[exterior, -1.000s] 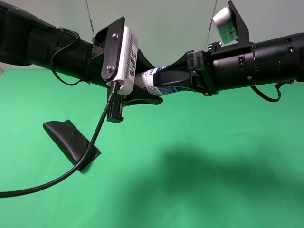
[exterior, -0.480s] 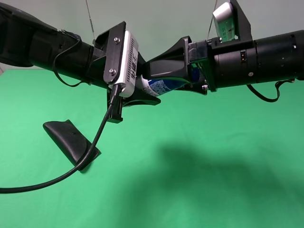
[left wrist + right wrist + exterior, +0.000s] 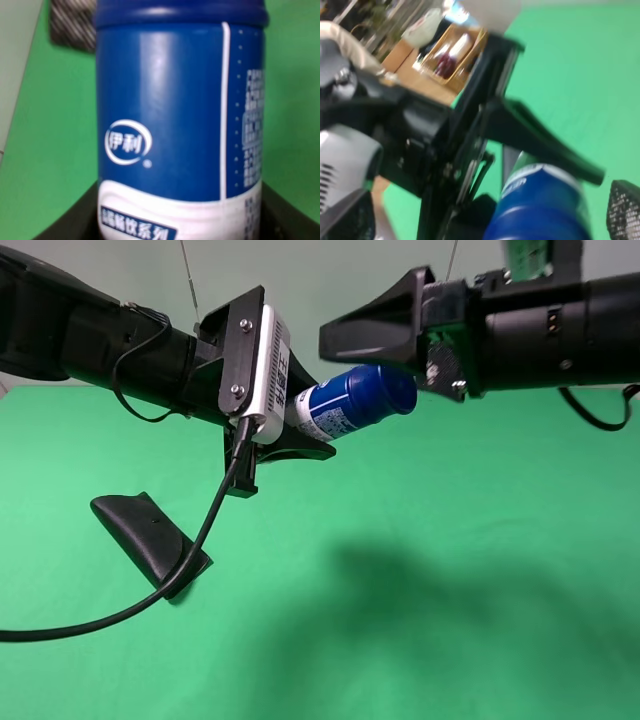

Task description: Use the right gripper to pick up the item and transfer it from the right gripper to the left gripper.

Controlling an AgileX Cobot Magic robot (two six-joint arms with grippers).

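A black pouch point(image 3: 150, 540) lies on the green table point(image 3: 450, 640) below the left arm, well apart from both grippers. A black cable point(image 3: 200, 530) droops from that arm past the pouch. Half a second ago the right gripper point(image 3: 350, 340) was wrapped round the capped end of the can point(image 3: 355, 400). Its jaws have since sprung wide, and it has lifted and drawn back. The can hangs tilted in mid-air, its white bottom end clamped in the left gripper point(image 3: 320, 425). Its blue cap pokes out just under the right gripper, apart from it.

Light: bright | shadows: soft | can point(image 3: 165, 100): sheen | right wrist view: blurred
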